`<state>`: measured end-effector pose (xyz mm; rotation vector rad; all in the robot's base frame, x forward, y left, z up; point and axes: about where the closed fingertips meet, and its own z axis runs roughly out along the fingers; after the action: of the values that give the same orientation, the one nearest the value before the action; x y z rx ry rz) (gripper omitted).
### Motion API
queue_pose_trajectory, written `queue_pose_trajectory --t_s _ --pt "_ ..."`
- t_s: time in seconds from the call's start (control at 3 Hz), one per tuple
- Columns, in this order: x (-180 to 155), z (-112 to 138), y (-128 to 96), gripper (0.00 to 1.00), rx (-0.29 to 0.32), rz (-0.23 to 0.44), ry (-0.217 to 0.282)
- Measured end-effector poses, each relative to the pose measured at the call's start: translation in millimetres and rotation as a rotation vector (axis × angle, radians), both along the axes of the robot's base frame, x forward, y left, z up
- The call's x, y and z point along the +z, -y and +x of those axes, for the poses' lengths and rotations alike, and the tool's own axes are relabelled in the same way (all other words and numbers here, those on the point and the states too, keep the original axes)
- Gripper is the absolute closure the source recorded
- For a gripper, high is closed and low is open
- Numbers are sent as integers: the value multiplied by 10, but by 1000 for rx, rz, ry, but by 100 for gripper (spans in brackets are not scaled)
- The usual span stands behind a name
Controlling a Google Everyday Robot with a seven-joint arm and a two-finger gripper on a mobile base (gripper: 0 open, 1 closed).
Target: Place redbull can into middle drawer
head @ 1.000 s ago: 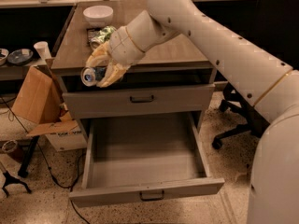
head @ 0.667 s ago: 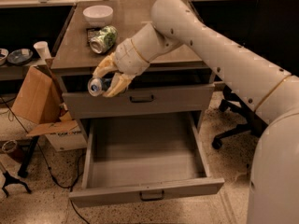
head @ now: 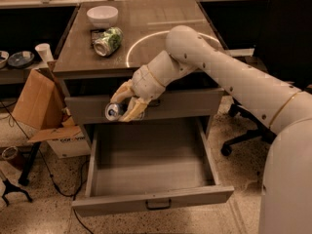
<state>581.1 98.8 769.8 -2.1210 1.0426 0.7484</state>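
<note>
Gripper: hung before the upper drawer front, fingers clamped on the can.
Can: was held sideways in the air, over the drawer's rear left.
Drawer: stood open.
Green can: lay on the tabletop.

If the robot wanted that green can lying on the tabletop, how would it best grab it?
Probably from above, pinching across its round body mid-length: the green can lies on its side. The gripper, in front of the upper drawer, is shut on the redbull can.
</note>
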Motion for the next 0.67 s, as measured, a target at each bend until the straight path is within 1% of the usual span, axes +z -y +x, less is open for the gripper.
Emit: queue_pose_trajectory --t_s 0.33,0.67 --pt "-275 -75 90 100 -26 -28 -73" --pt "-557 -144 122 100 -47 -61 -141"
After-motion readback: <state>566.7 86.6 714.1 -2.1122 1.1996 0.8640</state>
